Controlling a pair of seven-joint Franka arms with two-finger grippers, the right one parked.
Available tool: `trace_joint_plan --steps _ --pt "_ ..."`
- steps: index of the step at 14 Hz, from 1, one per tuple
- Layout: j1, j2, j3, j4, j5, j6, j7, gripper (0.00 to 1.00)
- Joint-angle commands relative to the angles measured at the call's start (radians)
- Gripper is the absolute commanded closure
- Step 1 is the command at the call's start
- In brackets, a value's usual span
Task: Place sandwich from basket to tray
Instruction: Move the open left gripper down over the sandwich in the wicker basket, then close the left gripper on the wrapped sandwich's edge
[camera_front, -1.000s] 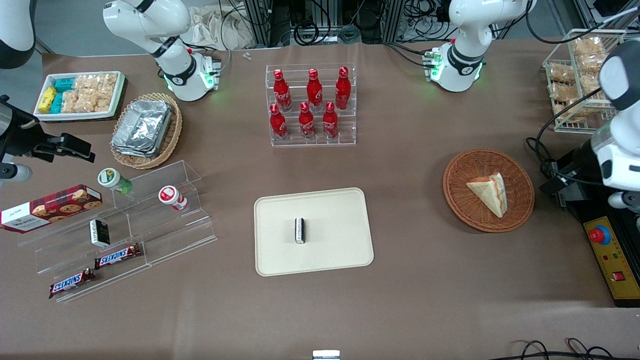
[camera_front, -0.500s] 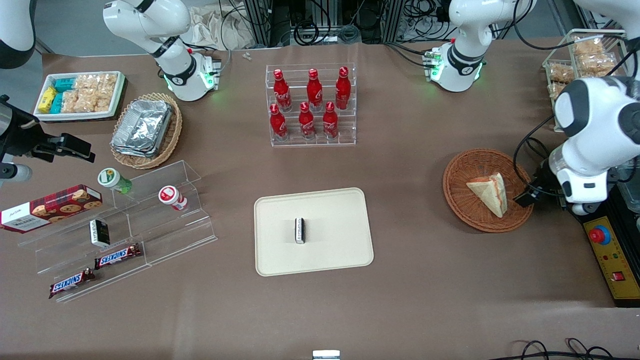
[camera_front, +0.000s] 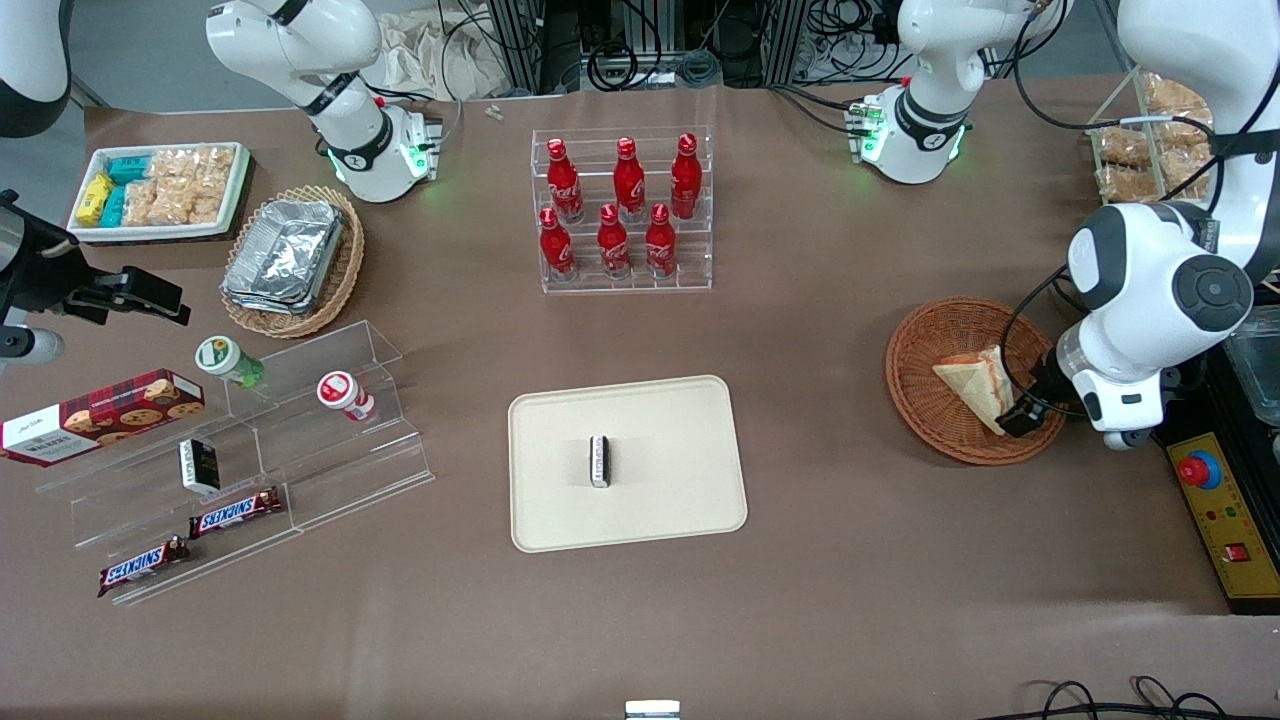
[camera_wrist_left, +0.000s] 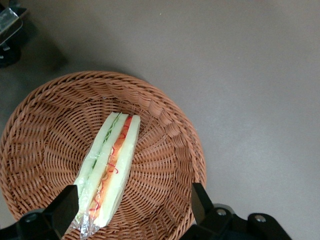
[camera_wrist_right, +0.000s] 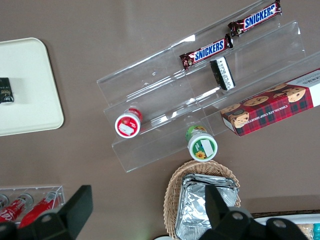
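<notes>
Because the sandwich (camera_wrist_left: 111, 167) lies on edge in the basket (camera_wrist_left: 165, 130), just below our tool (camera_wrist_left: 134, 206), we hold the tool released so its fingers (camera_wrist_left: 201, 200) can straddle the bread.

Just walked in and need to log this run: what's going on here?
The left arm's gripper, fingers open, hovers over the round basket with the wrapped sandwich below its fingers, not yet gripped. The sandwich lies in the basket. The tray, nearer the table's middle, holds only a small dark packet.
</notes>
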Motion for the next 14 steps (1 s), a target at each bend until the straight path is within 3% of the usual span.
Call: trace_joint_plan --steps 1,14 --pt "0.003 -0.028 -0.005 -0.068 0.019 0.053 -0.029 0.0" --pt "0.014 -0.056 0.001 -0.246 0.016 0.22 -0.032 0.0"
